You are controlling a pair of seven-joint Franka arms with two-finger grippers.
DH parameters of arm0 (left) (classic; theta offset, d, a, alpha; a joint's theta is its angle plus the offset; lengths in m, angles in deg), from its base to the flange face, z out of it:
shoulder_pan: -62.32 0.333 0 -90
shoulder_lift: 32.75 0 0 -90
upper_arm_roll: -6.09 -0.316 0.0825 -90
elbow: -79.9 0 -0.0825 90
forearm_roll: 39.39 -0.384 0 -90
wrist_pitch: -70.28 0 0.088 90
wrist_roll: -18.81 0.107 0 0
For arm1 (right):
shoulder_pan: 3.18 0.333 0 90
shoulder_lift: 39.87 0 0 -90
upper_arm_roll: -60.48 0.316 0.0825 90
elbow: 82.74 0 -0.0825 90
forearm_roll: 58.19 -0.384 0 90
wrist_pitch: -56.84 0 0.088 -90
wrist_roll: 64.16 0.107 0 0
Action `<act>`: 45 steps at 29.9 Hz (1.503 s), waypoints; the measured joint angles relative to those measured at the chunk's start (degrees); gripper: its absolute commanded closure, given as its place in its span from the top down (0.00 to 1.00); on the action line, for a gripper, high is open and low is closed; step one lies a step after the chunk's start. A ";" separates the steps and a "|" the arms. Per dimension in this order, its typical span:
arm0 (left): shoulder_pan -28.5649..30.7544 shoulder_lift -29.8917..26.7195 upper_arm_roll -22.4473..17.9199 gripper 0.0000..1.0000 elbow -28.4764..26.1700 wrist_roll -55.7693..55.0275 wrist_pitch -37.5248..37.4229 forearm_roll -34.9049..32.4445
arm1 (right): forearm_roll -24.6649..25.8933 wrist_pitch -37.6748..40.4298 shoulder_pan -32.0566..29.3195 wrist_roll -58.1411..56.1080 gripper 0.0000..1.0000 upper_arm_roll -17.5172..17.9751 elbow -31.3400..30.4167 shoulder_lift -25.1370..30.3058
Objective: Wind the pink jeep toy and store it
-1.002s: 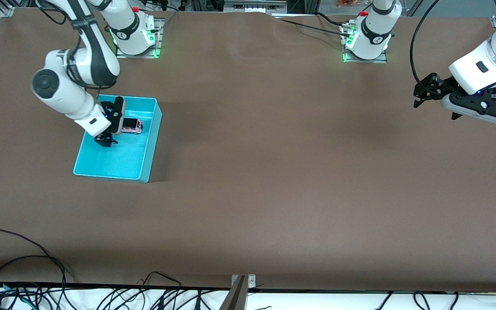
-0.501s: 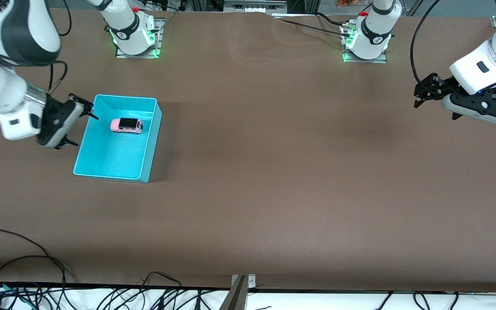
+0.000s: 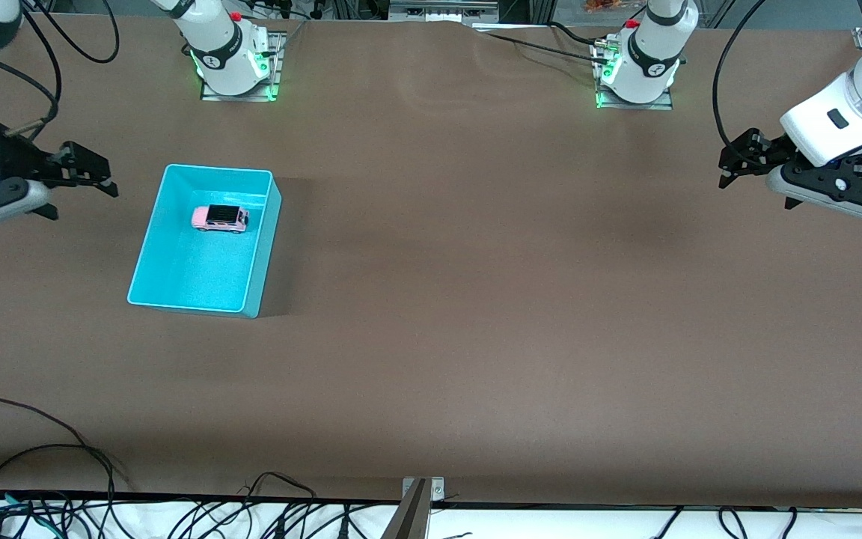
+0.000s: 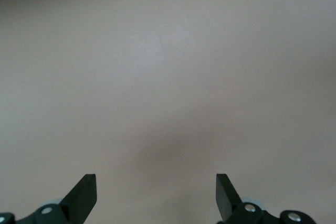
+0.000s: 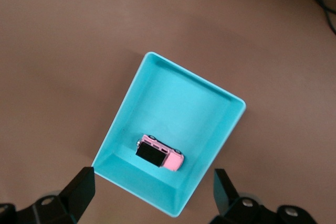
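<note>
The pink jeep toy (image 3: 219, 218) with its black roof stands in the turquoise bin (image 3: 263, 254), in the part of the bin farther from the front camera. My right gripper (image 3: 83, 201) is open and empty, raised over the table beside the bin, toward the right arm's end. In the right wrist view the jeep (image 5: 160, 156) and the bin (image 5: 181, 93) show well below my open right gripper (image 5: 154, 190). My left gripper (image 3: 756, 191) is open and empty, and waits over the left arm's end of the table. Its wrist view shows only bare table beneath the left gripper (image 4: 156, 192).
The brown table (image 3: 476, 299) holds only the bin. The two arm bases (image 3: 233, 56) (image 3: 640, 64) stand along the edge farthest from the front camera. Cables (image 3: 64, 479) lie along the edge nearest that camera.
My right gripper was over the bin near the jeep. It has risen and moved out toward the right arm's end of the table, leaving the jeep in the bin. The left arm has not moved.
</note>
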 measured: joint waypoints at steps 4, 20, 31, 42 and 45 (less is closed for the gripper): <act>0.00 0.05 0.02 1.00 0.00 0.00 0.00 0.00 | 1.33 0.96 -0.01 5.67 1.00 -0.91 1.79 -0.01; -0.21 0.08 0.15 1.00 0.01 0.00 0.00 0.00 | 5.80 5.26 -0.02 10.36 1.00 -3.23 2.99 0.05; -0.22 0.09 0.07 1.00 0.09 0.00 0.00 0.00 | 5.78 6.33 0.25 10.45 1.00 -3.36 2.93 1.65; -0.22 0.09 0.13 1.00 0.10 0.00 0.00 0.00 | 5.78 6.29 0.42 10.44 1.00 -3.14 3.51 1.06; -0.23 0.09 0.13 1.00 0.10 0.00 0.00 0.00 | 5.78 6.29 0.49 10.43 1.00 -3.12 3.93 0.65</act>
